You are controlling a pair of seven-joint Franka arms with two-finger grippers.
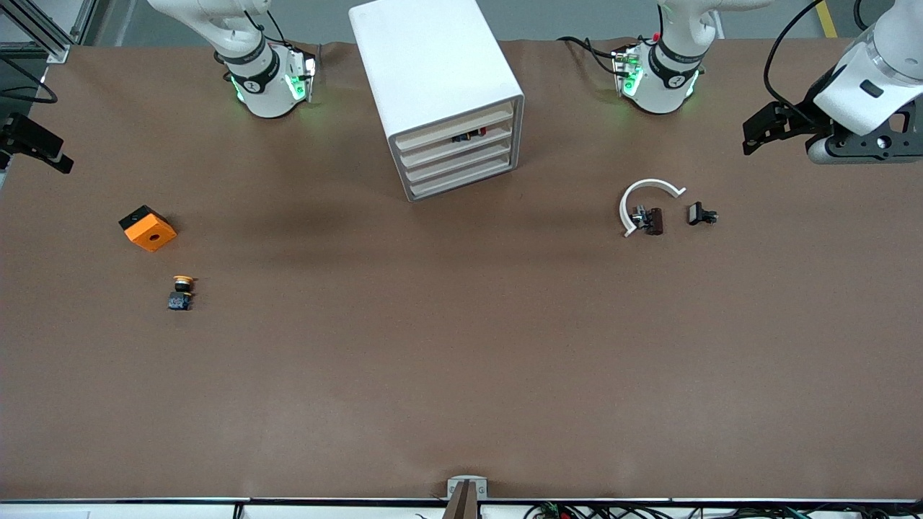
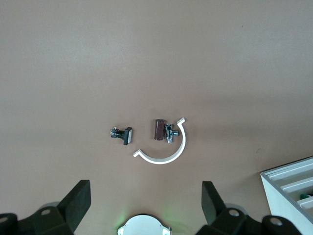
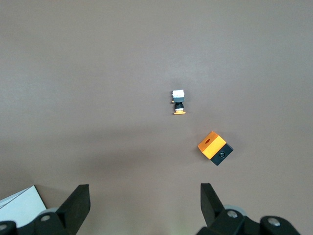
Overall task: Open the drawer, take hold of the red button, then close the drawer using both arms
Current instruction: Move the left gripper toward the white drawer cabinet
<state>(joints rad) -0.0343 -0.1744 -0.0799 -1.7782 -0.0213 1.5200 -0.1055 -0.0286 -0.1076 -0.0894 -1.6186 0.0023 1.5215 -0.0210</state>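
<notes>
Brown matte table (image 1: 461,375). White boxy cabinet (image 1: 433,79), four cream slat fronts; top drawer (image 1: 453,127) shut, red-capped button (image 1: 470,134) glimpsed inside. Left gripper (image 2: 145,205) over table near white plastic arc (image 2: 166,149), fingers spread. Right gripper (image 3: 145,203) over table near orange cube (image 3: 214,147), fingers spread.

White arms (image 1: 876,79), black claws, green lights

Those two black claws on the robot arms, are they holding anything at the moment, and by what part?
Nothing is held. The left gripper hangs open over bare table near a white curved clip; the right gripper hangs open too, with an orange cube lying untouched below.
</notes>
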